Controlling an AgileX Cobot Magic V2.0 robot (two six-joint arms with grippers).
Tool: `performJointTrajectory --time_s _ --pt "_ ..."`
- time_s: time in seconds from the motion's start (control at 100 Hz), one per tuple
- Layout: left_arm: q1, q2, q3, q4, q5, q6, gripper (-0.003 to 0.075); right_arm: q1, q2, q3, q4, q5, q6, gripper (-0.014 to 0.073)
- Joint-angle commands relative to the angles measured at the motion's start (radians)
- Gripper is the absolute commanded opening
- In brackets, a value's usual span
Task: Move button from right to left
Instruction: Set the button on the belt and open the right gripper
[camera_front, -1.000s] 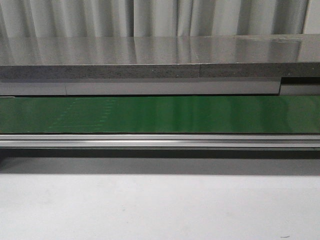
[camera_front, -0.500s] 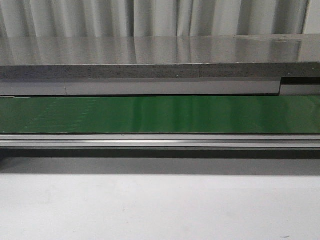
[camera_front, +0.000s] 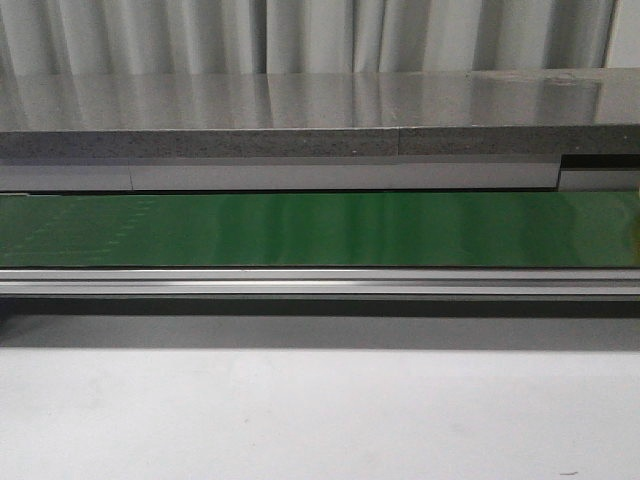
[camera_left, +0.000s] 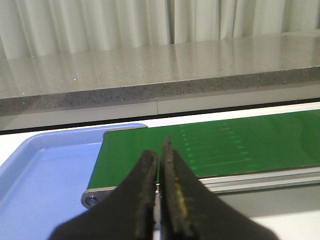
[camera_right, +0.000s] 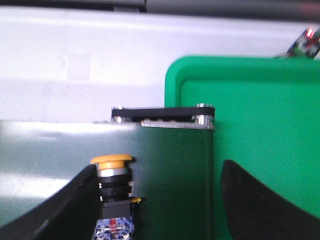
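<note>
The button (camera_right: 114, 192) has a yellow-orange cap and a black body with red and blue marks. It shows in the right wrist view, on the green belt (camera_right: 170, 175) near the belt's end roller. My right gripper (camera_right: 157, 200) is open, and the button rests against the inner side of one finger (camera_right: 75, 200). The other finger (camera_right: 255, 200) is well apart from it. My left gripper (camera_left: 157, 165) is shut and empty, over the other end of the belt (camera_left: 225, 145). Neither gripper shows in the front view, but a sliver of the button's yellow cap does, at the right edge.
A green tray (camera_right: 260, 115) lies just past the belt's end by my right gripper. A blue tray (camera_left: 45, 170) lies past the belt's end by my left gripper. A grey counter (camera_front: 320, 110) runs behind the belt (camera_front: 320, 228), with white tabletop (camera_front: 320, 410) in front.
Faint marks on the belt's surface shift between the front view frames. The button's yellow edge also comes into that view at the right.
</note>
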Motion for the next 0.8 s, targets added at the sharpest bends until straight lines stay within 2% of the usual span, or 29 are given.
performJointTrajectory --time_s 0.0,0.29,0.79 --pt "-0.005 -0.035 0.040 -0.008 -0.081 -0.003 0.0005 0.020 -0.127 0.015 0.015 -0.112 -0.023 0.0477" --pt "-0.005 -0.035 0.040 -0.008 -0.081 -0.003 0.0005 0.054 -0.481 0.291 0.015 -0.339 -0.037 0.0477" --pt "-0.005 -0.035 0.040 -0.008 -0.081 -0.003 0.0005 0.054 -1.072 0.744 0.015 -0.408 -0.047 0.0477"
